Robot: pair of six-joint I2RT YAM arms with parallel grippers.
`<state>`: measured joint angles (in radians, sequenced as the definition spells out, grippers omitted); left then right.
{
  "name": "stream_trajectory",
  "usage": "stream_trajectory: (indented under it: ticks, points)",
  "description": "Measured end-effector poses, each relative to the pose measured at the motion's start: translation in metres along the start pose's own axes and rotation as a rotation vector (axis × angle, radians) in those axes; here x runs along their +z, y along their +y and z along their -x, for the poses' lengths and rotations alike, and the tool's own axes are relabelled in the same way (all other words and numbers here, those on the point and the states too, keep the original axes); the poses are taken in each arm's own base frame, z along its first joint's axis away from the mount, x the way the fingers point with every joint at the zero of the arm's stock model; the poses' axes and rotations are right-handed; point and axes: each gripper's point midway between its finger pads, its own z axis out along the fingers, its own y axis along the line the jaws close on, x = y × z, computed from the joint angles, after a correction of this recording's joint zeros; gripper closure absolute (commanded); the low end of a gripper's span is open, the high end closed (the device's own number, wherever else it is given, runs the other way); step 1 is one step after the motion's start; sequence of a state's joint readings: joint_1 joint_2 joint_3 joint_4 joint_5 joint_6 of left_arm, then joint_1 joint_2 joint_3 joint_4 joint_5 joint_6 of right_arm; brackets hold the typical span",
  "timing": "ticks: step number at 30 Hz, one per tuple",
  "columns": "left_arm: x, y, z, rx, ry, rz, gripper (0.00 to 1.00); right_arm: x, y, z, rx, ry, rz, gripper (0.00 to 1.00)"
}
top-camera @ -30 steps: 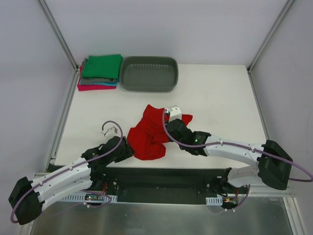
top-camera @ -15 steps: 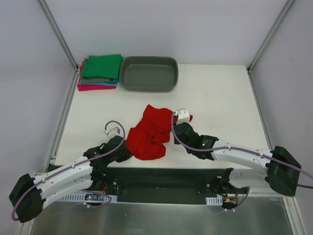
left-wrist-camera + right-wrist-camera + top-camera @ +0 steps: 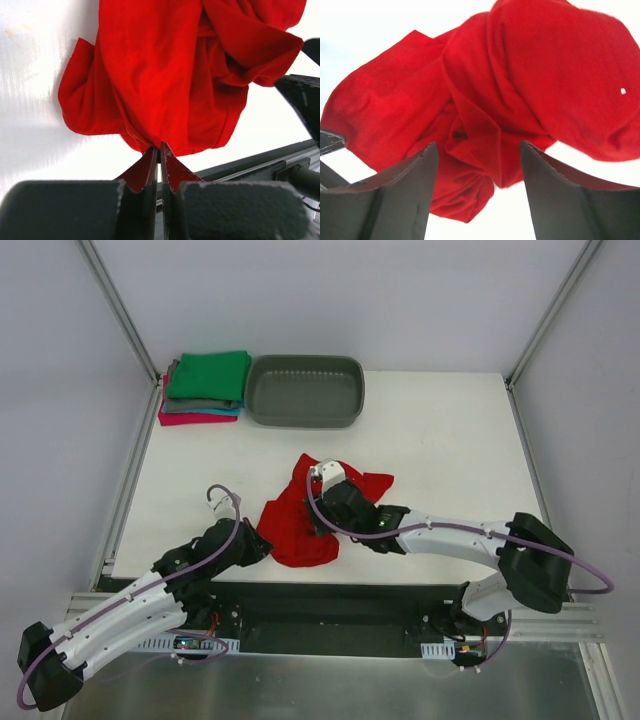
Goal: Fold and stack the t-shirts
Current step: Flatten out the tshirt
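A bright red t-shirt (image 3: 296,532) lies crumpled on the white table, near the front edge. My left gripper (image 3: 260,544) is shut on its near left hem, and the left wrist view shows the pinched red t-shirt (image 3: 165,75) bunching out from the left gripper (image 3: 160,148). My right gripper (image 3: 322,522) hovers open over the middle of the heap. In the right wrist view the right gripper (image 3: 477,145) straddles a fold of the red t-shirt (image 3: 545,75) without holding it. Folded t-shirts (image 3: 205,390), green on top, are stacked at the back left.
A grey oval plastic tub (image 3: 305,390) stands right beside the folded stack at the back. The table's front edge and a dark metal rail (image 3: 260,160) run just in front of the red shirt's near hem. Frame posts rise at both back corners.
My left gripper has shut on the red shirt's near hem. My right gripper has opened, let go of the cloth and shifted left over the heap.
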<state>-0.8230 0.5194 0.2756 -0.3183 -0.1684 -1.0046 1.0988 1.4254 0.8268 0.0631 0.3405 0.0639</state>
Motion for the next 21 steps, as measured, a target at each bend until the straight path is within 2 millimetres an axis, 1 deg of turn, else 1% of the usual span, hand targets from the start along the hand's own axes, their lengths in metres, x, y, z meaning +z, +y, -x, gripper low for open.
stream_trajectory:
  ticks: [2,5,8,9,10,13,15,16,19,21]
  points:
    - [-0.002,0.0,0.002,0.004,-0.01,0.0,1.0,0.008,0.006,0.002,-0.013,0.011,0.008,0.27]
    - [-0.003,0.004,0.004,0.016,-0.019,0.018,1.0,0.019,0.008,0.003,-0.035,0.028,-0.007,0.27]
    - [-0.003,0.006,0.005,0.03,-0.023,0.033,1.0,0.026,0.004,-0.001,-0.051,0.049,-0.04,0.31]
    - [-0.004,0.008,0.006,0.033,-0.027,0.039,1.0,0.029,0.003,-0.004,-0.056,0.058,-0.049,0.34]
    - [-0.004,0.009,0.007,0.035,-0.031,0.046,1.0,0.031,0.002,-0.007,-0.063,0.072,-0.061,0.41]
    - [-0.005,0.01,0.013,0.047,-0.054,0.062,1.0,0.035,-0.004,-0.017,-0.08,0.116,-0.1,0.81]
    - [-0.007,0.01,0.017,0.057,-0.07,0.07,1.0,0.035,-0.012,-0.022,-0.091,0.134,-0.14,0.95]
    - [-0.008,0.01,0.02,0.061,-0.082,0.076,1.0,0.033,-0.016,-0.023,-0.095,0.139,-0.161,0.99]
    - [-0.011,0.007,0.034,0.076,-0.133,0.092,1.0,0.024,-0.031,-0.02,-0.087,0.113,-0.236,0.99]
    - [-0.016,0.005,0.046,0.086,-0.178,0.107,1.0,0.006,-0.047,-0.014,-0.073,0.069,-0.289,0.99]
